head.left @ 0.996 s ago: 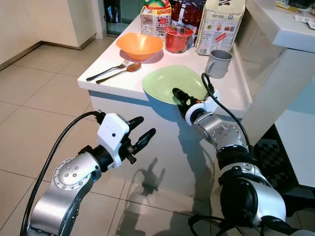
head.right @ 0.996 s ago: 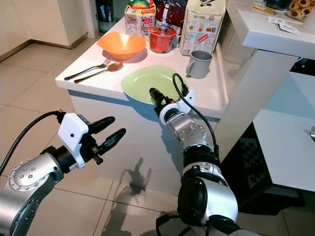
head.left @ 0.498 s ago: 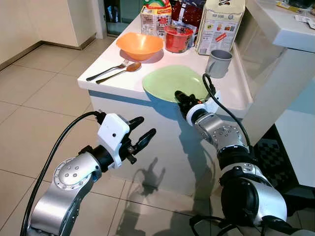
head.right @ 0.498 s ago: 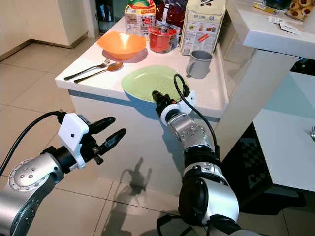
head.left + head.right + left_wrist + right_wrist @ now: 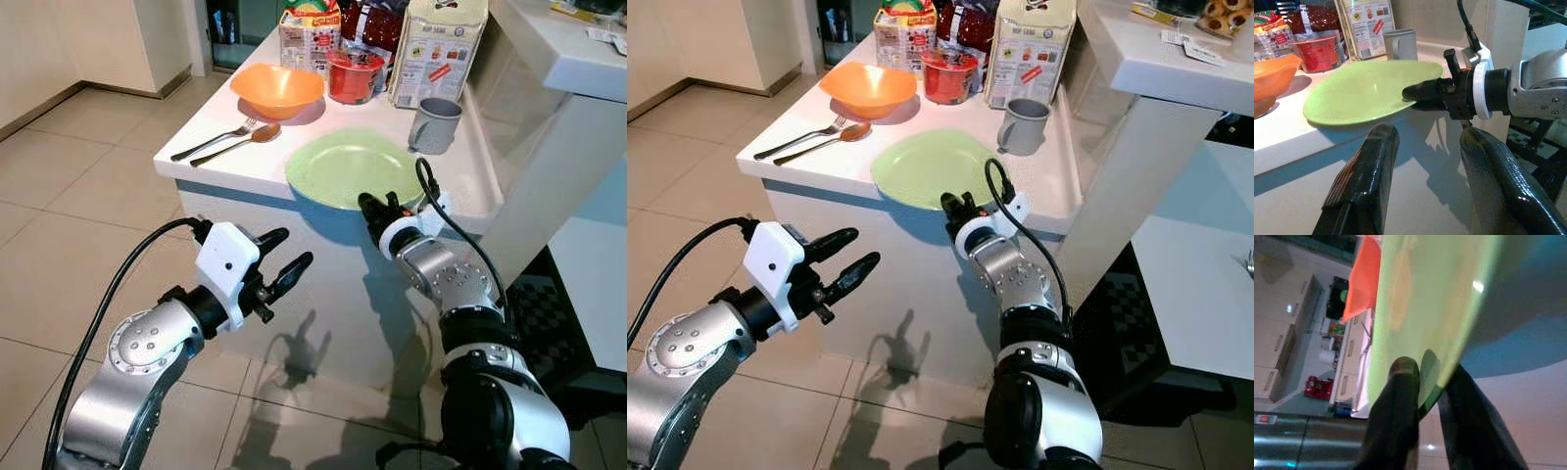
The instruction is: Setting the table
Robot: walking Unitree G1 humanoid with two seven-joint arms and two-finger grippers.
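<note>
The green plate (image 5: 352, 166) lies on the white counter (image 5: 232, 155), its near rim jutting over the front edge. The right gripper (image 5: 373, 209) pinches that overhanging rim, one finger above, one below. The left gripper (image 5: 285, 260) hangs in front of the counter, fingers spread.

We see the green plate (image 5: 351, 166) still about where it was on the counter (image 5: 227, 147); the right gripper (image 5: 368, 205) has drawn back to its near rim.

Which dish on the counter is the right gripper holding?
The green plate, its near rim pinched by the right gripper; the orange bowl sits untouched further back.
</note>
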